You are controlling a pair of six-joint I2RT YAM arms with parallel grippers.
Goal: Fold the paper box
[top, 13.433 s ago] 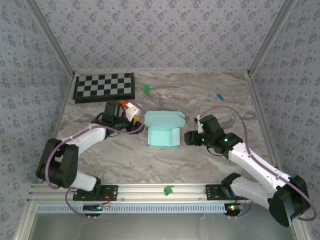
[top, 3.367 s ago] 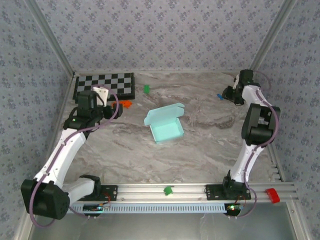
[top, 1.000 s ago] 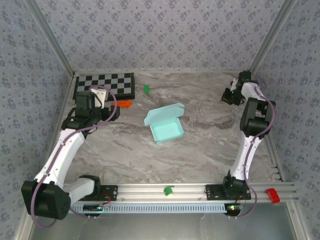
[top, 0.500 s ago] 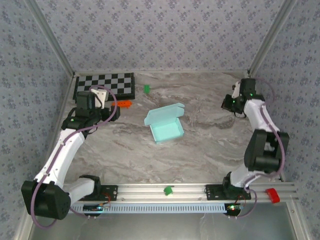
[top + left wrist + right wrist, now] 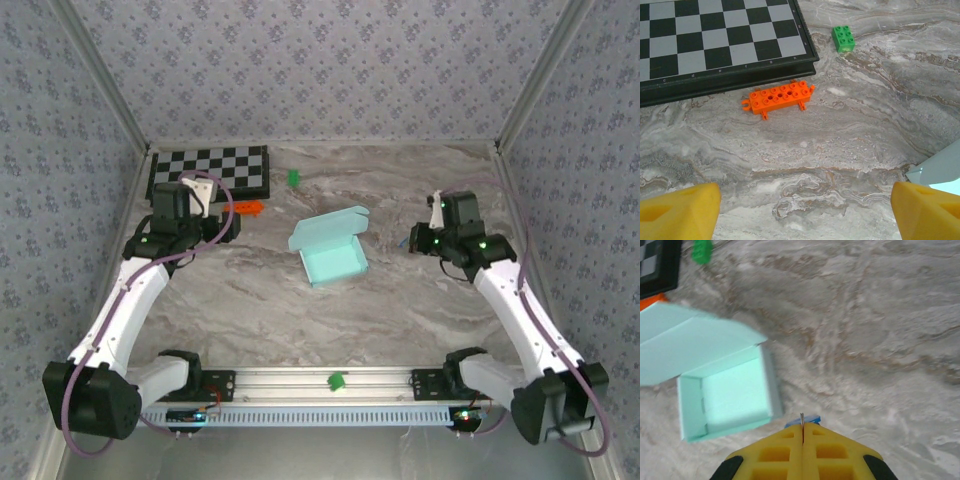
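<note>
Right gripper [image 5: 802, 424]: yellow jaws pressed together; blue sliver shows at tips, cannot tell if pinched. Left gripper [image 5: 802, 207]: jaws spread wide, nothing between.

Pale light-blue card box [image 5: 335, 262] sits mid-table between both arms, open tray up. From right gripper it lies ahead-left; from left gripper, off to right. Right looks slightly nearer. Tray long axis roughly left-right, a little skewed.

Lid [image 5: 328, 226] on far edge, half-raised; closing it likely means pushing toward near side.

Beyond: orange studded brick [image 5: 780, 97], black-and-white checkerboard [image 5: 715, 40].
</note>
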